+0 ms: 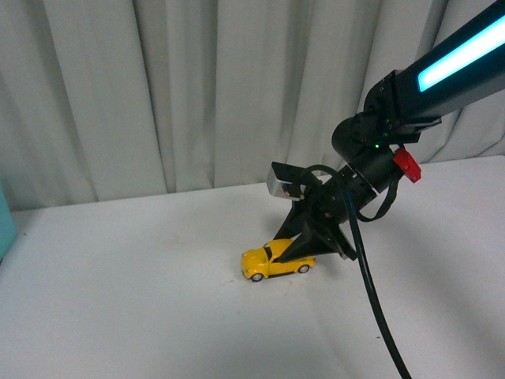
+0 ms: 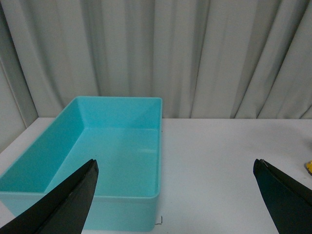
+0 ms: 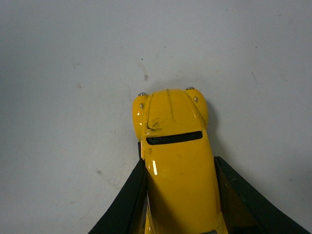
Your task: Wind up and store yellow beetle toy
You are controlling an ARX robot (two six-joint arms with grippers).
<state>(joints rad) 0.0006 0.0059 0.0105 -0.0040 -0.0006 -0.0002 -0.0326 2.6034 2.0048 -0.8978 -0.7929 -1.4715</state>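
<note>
Straddling the small, glossy yellow beetle toy (image 1: 268, 263) on the white table (image 1: 118, 300), my right gripper (image 3: 179, 165) presses both fingers to its flanks. It looks hard, light and slick, so I judge the flat sides the best hold. No lettering is readable. My left gripper (image 2: 175, 168) hangs wide open and empty by the teal plastic bin (image 2: 122, 113).

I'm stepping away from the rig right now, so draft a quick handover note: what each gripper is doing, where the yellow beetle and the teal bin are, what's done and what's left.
Right gripper: fingers shut on the sides of the yellow beetle toy, which sits wheels-down on the white table.
Left gripper: open, empty, facing the teal bin.
Bin: nothing visible inside; it stands at the table's left end, apart from the toy.
Done: toy grasped. Whether it is wound cannot be told.
Left: wind if needed, then place it in the bin.
</note>
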